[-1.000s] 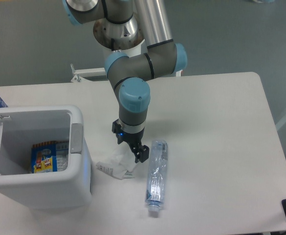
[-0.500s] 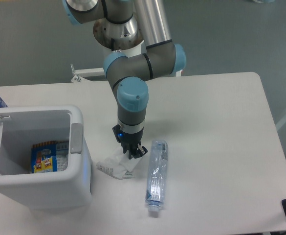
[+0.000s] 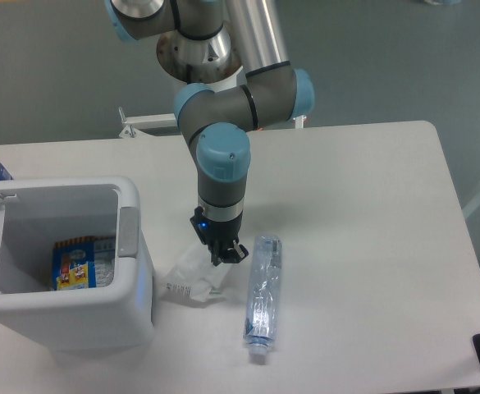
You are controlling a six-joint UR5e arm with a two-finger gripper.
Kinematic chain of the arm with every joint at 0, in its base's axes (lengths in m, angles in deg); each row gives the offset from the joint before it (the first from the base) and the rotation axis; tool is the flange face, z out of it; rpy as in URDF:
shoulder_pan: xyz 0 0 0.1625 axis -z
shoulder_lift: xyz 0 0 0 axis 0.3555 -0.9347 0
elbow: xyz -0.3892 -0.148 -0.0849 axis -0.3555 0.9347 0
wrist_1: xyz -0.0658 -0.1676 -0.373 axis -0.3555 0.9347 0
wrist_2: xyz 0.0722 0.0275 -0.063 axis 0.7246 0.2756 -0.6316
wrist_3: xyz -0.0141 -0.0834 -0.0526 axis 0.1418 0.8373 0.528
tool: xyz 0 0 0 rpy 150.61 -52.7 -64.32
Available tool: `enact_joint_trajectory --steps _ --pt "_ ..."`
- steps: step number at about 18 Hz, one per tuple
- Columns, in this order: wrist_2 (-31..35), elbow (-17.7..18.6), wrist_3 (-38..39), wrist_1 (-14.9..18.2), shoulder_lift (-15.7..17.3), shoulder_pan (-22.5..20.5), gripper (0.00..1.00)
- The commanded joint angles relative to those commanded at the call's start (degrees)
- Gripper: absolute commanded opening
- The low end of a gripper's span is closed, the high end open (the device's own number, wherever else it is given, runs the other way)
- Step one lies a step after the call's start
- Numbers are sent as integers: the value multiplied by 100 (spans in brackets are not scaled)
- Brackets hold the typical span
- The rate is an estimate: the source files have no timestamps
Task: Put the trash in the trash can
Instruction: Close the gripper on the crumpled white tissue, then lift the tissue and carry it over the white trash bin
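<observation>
While the jaws pinch the wrapper shut, bin and bottle flank it closely.

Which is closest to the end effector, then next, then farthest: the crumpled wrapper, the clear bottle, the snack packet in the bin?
From the end effector:
1. Crumpled wrapper, right at its tips.
2. Clear bottle, lying just beside it.
3. Snack packet, inside the trash can.

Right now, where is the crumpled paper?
The paper lies on the table, between the bin and the bottle, under the fingers.
</observation>
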Motion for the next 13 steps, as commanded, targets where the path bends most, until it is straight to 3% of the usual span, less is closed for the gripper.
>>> enact_joint_trajectory --steps 4,8,13 --pt "-158 -737 422 9 -26 -97 0" --pt "-807 -1388 756 9 -53 -395 0" --pt "-1695 -1942 1756 9 88 -800 0"
